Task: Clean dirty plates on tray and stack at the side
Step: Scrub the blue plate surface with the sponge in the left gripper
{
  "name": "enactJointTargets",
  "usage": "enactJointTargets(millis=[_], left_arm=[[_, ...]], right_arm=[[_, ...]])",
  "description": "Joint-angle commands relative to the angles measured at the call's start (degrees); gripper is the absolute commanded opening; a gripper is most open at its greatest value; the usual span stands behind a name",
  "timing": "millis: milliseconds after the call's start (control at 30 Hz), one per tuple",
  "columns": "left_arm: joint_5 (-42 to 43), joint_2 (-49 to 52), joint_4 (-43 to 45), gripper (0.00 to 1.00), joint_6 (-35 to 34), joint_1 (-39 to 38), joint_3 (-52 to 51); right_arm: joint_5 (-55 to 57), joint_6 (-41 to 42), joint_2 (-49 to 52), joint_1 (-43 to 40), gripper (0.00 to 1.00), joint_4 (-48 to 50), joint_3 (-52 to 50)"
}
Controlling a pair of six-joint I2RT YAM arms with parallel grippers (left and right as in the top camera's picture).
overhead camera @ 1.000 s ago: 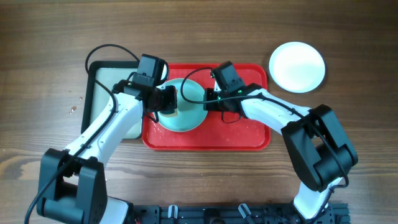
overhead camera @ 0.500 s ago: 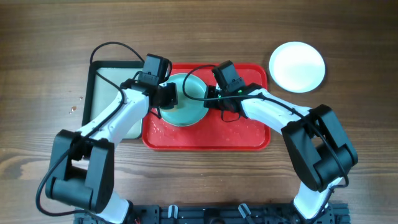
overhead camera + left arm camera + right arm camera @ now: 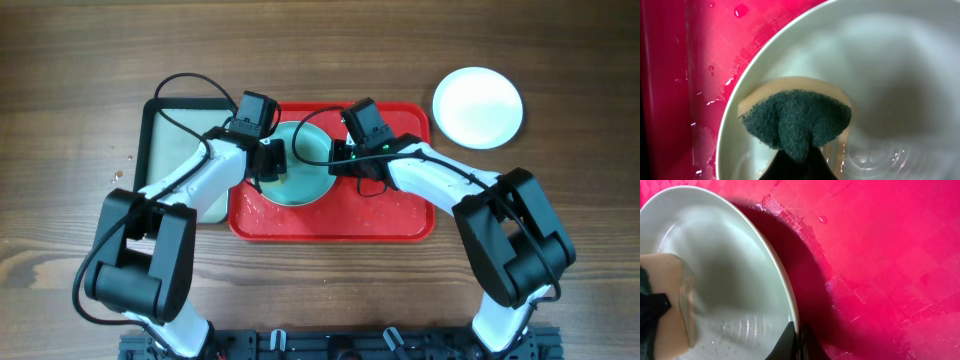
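Observation:
A pale aqua plate (image 3: 305, 182) lies at the left end of the red tray (image 3: 400, 215). My left gripper (image 3: 272, 160) is over its left side, shut on a green-and-beige sponge (image 3: 795, 120) that presses on the wet plate surface (image 3: 900, 85). My right gripper (image 3: 336, 160) is shut on the plate's right rim (image 3: 782, 287), one finger inside and one outside. In the right wrist view the sponge (image 3: 665, 305) shows at the far left. A white plate (image 3: 478, 107) rests on the table, off the tray at the back right.
A black-rimmed tray with a pale green inside (image 3: 175, 150) lies against the red tray's left side, under my left arm. Water drops and smears show on the red tray (image 3: 670, 75). Bare wooden table surrounds both trays.
My left gripper has brought the sponge down onto the plate, and the left arm has swung left. The plate has shifted slightly back. The right arm has held still.

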Motion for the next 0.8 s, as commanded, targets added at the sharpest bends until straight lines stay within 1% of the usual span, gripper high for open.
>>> enactJointTargets(millis=[0, 33, 100, 133, 400, 467, 533, 567, 633, 733, 767], left_arm=[[-1.1, 2.7, 0.3, 0.04, -0.1, -1.4, -0.2], [-1.1, 3.2, 0.5, 0.04, -0.1, -1.8, -0.2], [-1.2, 3.7, 0.6, 0.25, -0.3, -2.7, -0.2], [-1.2, 3.6, 0.6, 0.26, -0.3, -3.0, -0.2], [-1.2, 0.3, 0.5, 0.26, -0.3, -2.2, 0.0], [-1.2, 0.2, 0.5, 0.22, -0.3, -2.2, 0.0], [-1.2, -0.3, 0.5, 0.27, -0.3, -2.2, 0.0], [-1.2, -0.7, 0.5, 0.27, -0.3, -2.2, 0.0], [-1.2, -1.8, 0.5, 0.22, -0.3, -2.2, 0.0], [-1.4, -2.9, 0.5, 0.18, -0.3, -2.2, 0.0], [-1.4, -2.9, 0.2, 0.07, -0.3, -2.2, 0.0]], right_arm=[[1.0, -0.9, 1.0, 0.2, 0.04, 0.0, -0.5], [1.0, -0.9, 1.0, 0.2, 0.04, 0.0, -0.5], [1.0, -0.9, 1.0, 0.2, 0.04, 0.0, -0.5], [1.0, -0.8, 1.0, 0.2, 0.04, 0.0, -0.5], [1.0, -0.8, 1.0, 0.2, 0.04, 0.0, -0.5], [1.0, -0.7, 1.0, 0.3, 0.04, 0.0, -0.5], [1.0, -0.7, 1.0, 0.3, 0.04, 0.0, -0.5], [1.0, -0.8, 1.0, 0.3, 0.04, 0.0, -0.5], [1.0, -0.7, 1.0, 0.3, 0.04, 0.0, -0.5], [1.0, -0.8, 1.0, 0.4, 0.04, 0.0, -0.5], [1.0, -0.8, 1.0, 0.5, 0.04, 0.0, -0.5]])
